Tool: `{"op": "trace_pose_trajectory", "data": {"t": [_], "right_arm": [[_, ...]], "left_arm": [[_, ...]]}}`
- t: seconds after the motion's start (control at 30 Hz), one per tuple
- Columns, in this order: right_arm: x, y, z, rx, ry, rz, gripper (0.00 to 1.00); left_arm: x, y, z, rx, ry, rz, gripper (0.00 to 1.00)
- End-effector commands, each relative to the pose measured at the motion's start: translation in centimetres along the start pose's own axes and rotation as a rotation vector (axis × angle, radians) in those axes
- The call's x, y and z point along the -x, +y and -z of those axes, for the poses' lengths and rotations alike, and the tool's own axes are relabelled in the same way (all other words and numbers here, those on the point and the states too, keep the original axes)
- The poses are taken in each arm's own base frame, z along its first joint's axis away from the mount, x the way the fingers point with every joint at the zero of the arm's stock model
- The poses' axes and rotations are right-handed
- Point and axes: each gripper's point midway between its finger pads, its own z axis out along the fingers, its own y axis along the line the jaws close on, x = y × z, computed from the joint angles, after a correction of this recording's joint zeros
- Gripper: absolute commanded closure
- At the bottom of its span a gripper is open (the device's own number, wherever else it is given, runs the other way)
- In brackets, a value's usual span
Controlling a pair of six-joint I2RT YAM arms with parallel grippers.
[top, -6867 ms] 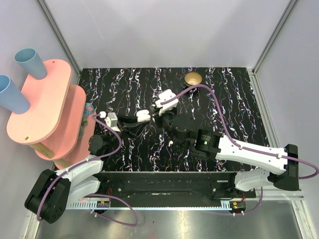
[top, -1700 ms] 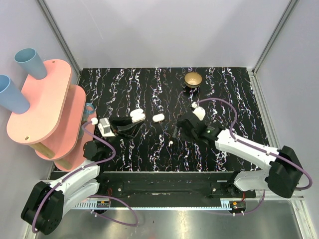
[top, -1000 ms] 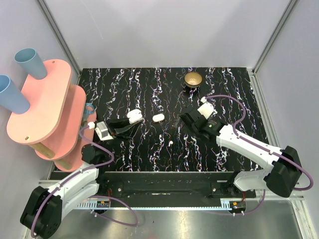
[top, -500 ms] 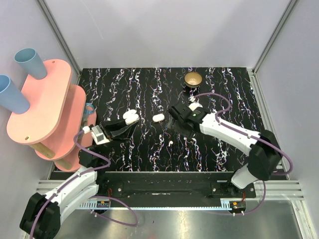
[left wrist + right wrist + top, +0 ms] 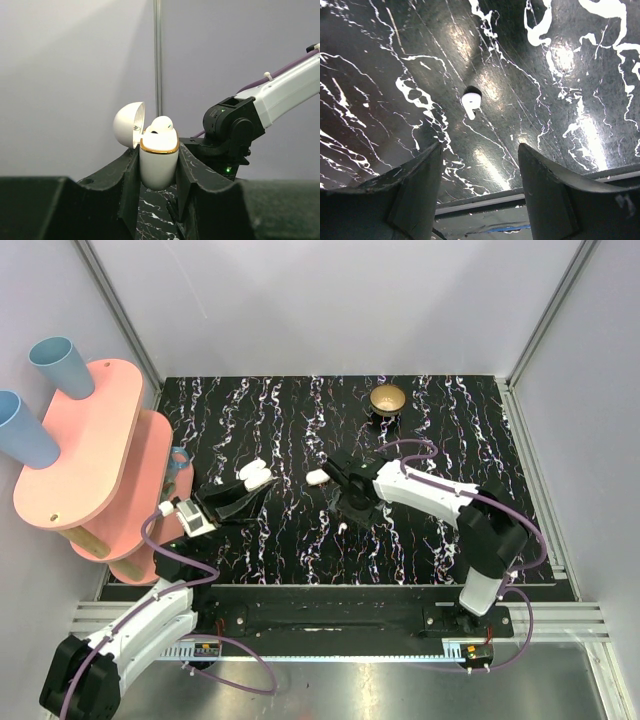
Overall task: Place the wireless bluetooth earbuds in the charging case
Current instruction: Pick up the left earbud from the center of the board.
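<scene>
My left gripper [image 5: 246,486] is shut on the charging case [image 5: 257,473], a white case with a gold rim, and holds it upright above the table. In the left wrist view the case [image 5: 159,165] sits between my fingers with its lid [image 5: 129,125] open and one earbud [image 5: 161,125] seated in it. A second earbud [image 5: 341,525] lies on the black marble table. My right gripper [image 5: 352,506] hangs open just above and behind it. In the right wrist view this earbud [image 5: 471,102] lies ahead of the open gripper [image 5: 479,146]. Another small white oblong piece [image 5: 318,477] lies near the right wrist.
A gold round dish on a black base [image 5: 387,400] stands at the back. A pink two-tier shelf [image 5: 90,450] with blue cups [image 5: 62,365] stands at the left. The right arm [image 5: 440,495] bends across the middle right. A metal rail [image 5: 330,605] runs along the near edge.
The right arm has come down and its open gripper now hangs over the loose earbud. The left gripper has drawn back slightly to the left, still holding the case.
</scene>
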Motion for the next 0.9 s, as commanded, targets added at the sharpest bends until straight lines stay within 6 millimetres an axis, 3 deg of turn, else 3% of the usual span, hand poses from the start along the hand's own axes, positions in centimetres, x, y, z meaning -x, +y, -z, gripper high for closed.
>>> {"op": "trace_pose_trajectory", "data": {"t": [0.0, 0.3, 0.87], "right_arm": [[-0.1, 1.0, 0.2, -0.001, 0.027, -0.041, 0.34], [-0.2, 0.3, -1.4, -0.07, 0.016, -0.114, 0.44], [1.1, 0.5, -3.8, -0.158, -0.041, -0.18, 0.43]], "left_arm": [[4.1, -0.5, -0.1, -0.015, -0.165, -0.084, 1.0], [4.4, -0.5, 0.0, -0.012, -0.177, -0.083, 1.0], [4.1, -0.4, -0.1, -0.011, -0.174, -0.08, 1.0]]}}
